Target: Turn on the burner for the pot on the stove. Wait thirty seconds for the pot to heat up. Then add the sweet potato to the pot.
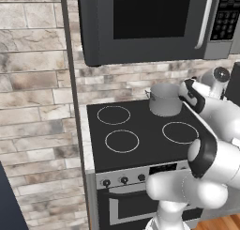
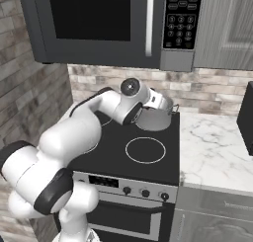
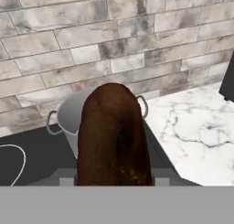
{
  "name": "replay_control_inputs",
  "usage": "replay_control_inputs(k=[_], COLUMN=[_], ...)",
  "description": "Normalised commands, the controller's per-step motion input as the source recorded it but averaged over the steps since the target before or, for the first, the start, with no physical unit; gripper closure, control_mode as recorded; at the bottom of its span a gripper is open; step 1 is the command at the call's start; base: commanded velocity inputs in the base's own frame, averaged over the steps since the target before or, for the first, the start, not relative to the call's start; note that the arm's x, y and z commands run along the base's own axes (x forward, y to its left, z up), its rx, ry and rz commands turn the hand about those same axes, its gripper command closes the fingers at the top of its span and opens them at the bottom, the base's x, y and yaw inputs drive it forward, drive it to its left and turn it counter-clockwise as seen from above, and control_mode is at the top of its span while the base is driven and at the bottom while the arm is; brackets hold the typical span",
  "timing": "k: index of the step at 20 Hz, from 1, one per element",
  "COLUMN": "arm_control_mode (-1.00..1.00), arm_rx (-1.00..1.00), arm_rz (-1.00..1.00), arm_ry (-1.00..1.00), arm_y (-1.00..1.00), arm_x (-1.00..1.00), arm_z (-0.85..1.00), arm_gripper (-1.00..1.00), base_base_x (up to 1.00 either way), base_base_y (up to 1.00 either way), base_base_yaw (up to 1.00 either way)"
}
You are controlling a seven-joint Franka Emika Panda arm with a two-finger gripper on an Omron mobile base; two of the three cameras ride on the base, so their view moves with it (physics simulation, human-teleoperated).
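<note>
- Your gripper (image 3: 113,184) is pinching the sweet potato (image 3: 113,136); in the hand view the brown lump rises between the two jaws and hides most of what is behind it.
- The jaws stand partly apart, at the width of the potato, one on each long side near its lower end.
- The potato is in the air, just in front of the pot (image 3: 73,120) and a little above its rim, as far as the hand view lets you judge. It is not inside the pot yet.
- The pot stands on the back right ring of the stove (image 1: 140,144), close to the brick wall. Both loop handles are seen, one on each side of the potato.
- To the right of the pot the black glass ends and a marble counter (image 3: 196,127) begins.
- In front of the pot, on the steel face of the stove, sits the row of knobs (image 2: 145,193). You cannot tell from here if the burner is on.
- I judge the potato to be stiff and quite light, with a dull, rough skin, so it should not slip easily. Its rounded form can turn between flat pads, so a hold across the thick middle is the safest.
- The pot is hard metal and open. I think a release from low over the rim would avoid a hard knock.
</note>
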Motion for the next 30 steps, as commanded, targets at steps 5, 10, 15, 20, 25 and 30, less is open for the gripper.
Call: replay_control_inputs(k=[5,10,15,20,25,30], arm_control_mode=[-1.00,-1.00,-1.00,-1.00,-1.00,-1.00], arm_rx=[0.00,0.00,0.00,0.00,0.00,0.00], arm_rz=[0.00,0.00,0.00,0.00,0.00,0.00], arm_ry=[0.00,0.00,0.00,0.00,0.00,0.00], arm_y=[0.03,0.01,0.01,0.02,0.02,0.00], arm_x=[0.32,0.29,0.33,0.26,0.24,0.24], arm_z=[0.00,0.00,0.00,-0.13,-0.18,-0.04], arm_gripper=[1.00,1.00,1.00,1.00,1.00,1.00], base_base_x=[0.00,0.00,0.00,0.00,0.00,0.00], base_base_y=[0.00,0.00,0.00,0.00,0.00,0.00], base_base_yaw=[0.00,0.00,0.00,0.00,0.00,0.00])
